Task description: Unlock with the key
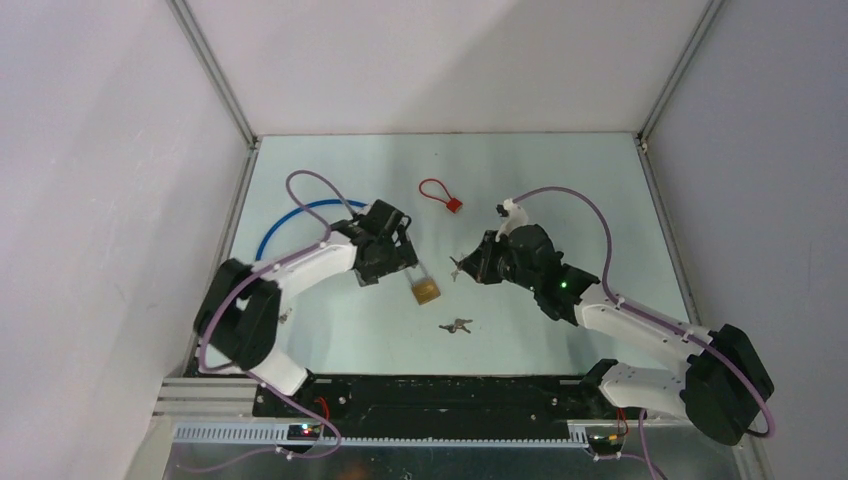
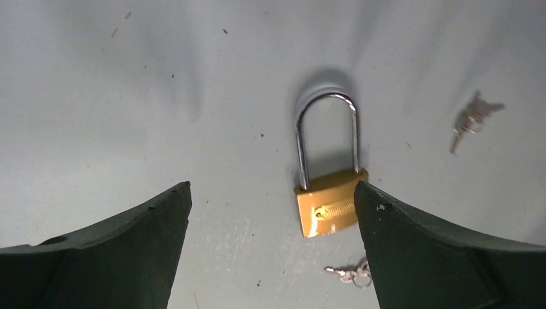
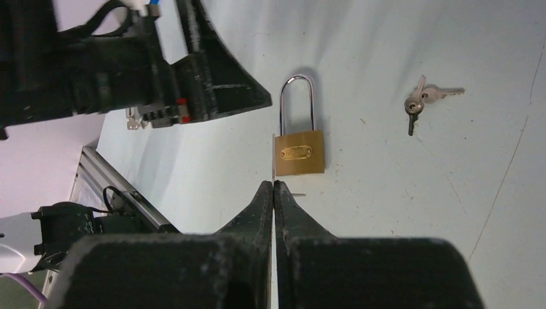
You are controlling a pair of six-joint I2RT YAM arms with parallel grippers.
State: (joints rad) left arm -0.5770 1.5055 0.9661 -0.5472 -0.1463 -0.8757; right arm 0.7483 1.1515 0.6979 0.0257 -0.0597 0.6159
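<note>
A brass padlock (image 1: 426, 291) with a long steel shackle lies flat on the table. It also shows in the left wrist view (image 2: 325, 207) and the right wrist view (image 3: 299, 152). My left gripper (image 1: 396, 262) is open just above it. In its wrist view (image 2: 272, 187) the lock sits between the fingers, against the right one. My right gripper (image 1: 462, 268) is shut on a thin silver key (image 3: 275, 164). The key is seen edge-on and sticks out of the tips (image 3: 273, 185) toward the lock's left edge.
A loose bunch of keys (image 1: 456, 325) lies in front of the lock. Key bunches also show in the wrist views (image 2: 475, 116) (image 2: 351, 275) (image 3: 422, 100). A red cable lock (image 1: 440, 195) lies farther back. A blue cable (image 1: 290, 218) curves at the left, and the left arm (image 3: 148, 71) is close by.
</note>
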